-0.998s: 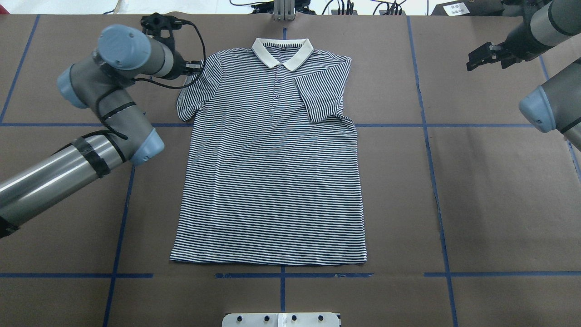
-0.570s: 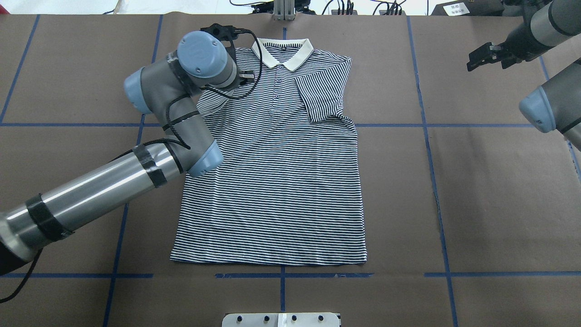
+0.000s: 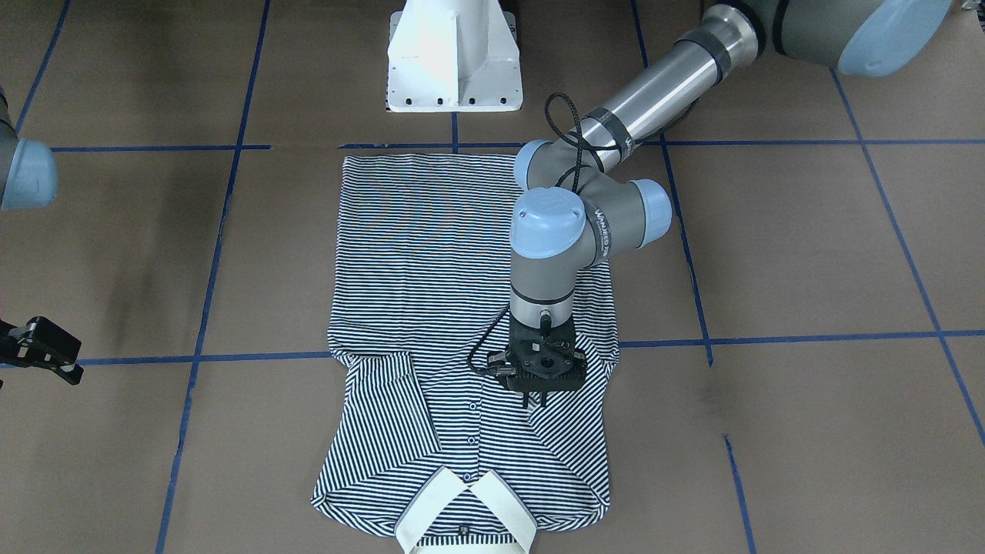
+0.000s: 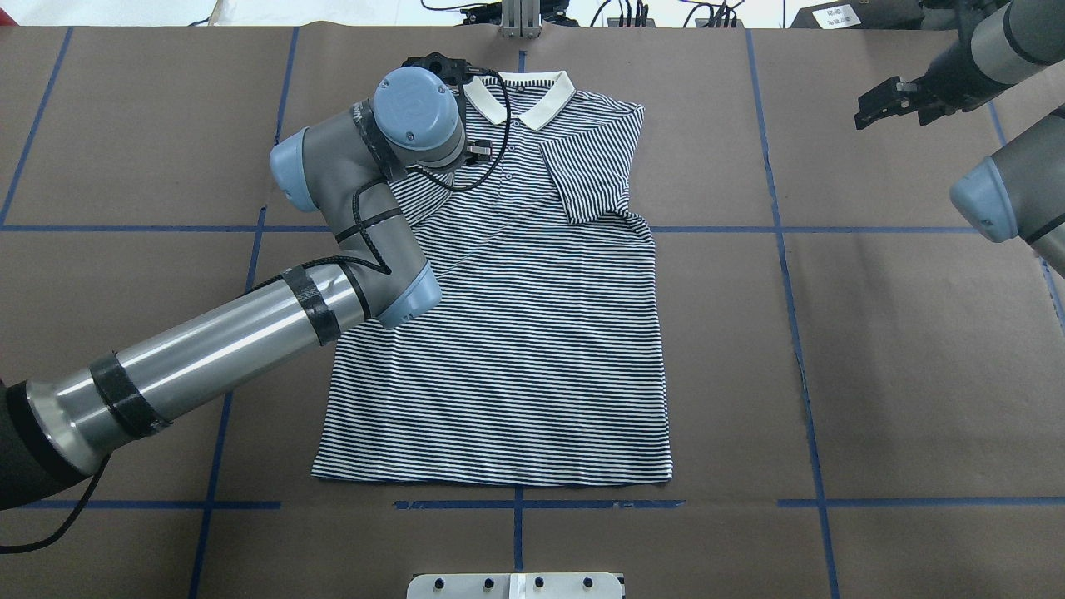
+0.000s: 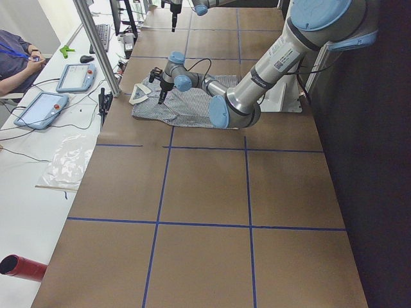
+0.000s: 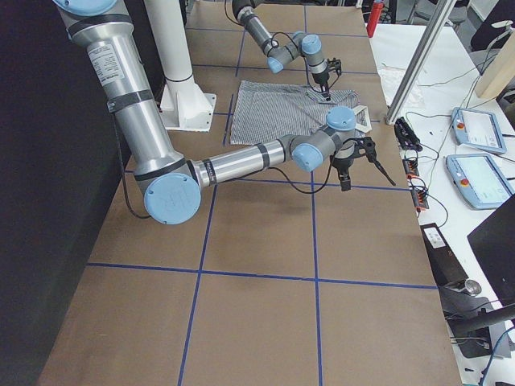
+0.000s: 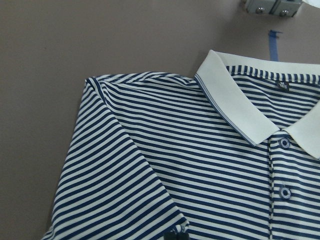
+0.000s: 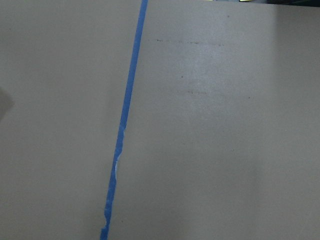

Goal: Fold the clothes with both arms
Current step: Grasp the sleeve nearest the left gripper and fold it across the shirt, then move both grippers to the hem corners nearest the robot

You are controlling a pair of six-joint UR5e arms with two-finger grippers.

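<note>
The striped polo shirt [image 4: 532, 333] lies flat, face up, with its cream collar [image 4: 517, 93] at the far edge. Its right sleeve [image 4: 586, 179] is folded in over the chest. My left gripper [image 3: 539, 402] points down beside the placket and is opening to let go of the left sleeve, which is drawn inward in a diagonal fold. The left wrist view shows the shoulder and collar [image 7: 235, 100]. My right gripper [image 4: 865, 115] hovers open and empty over bare table, well right of the shirt; it also shows in the front view [image 3: 46, 355].
The brown table is marked with blue tape lines [image 4: 782, 249]. The white pedestal base [image 3: 454, 58] stands at the near edge behind the shirt's hem. A metal post [image 4: 520, 17] rises just past the collar. An operators' desk with tablets [image 5: 74, 77] lies beyond the far edge.
My left arm has swung right from beside the left sleeve to over the chest, carrying the sleeve inward. The right arm has not moved.
</note>
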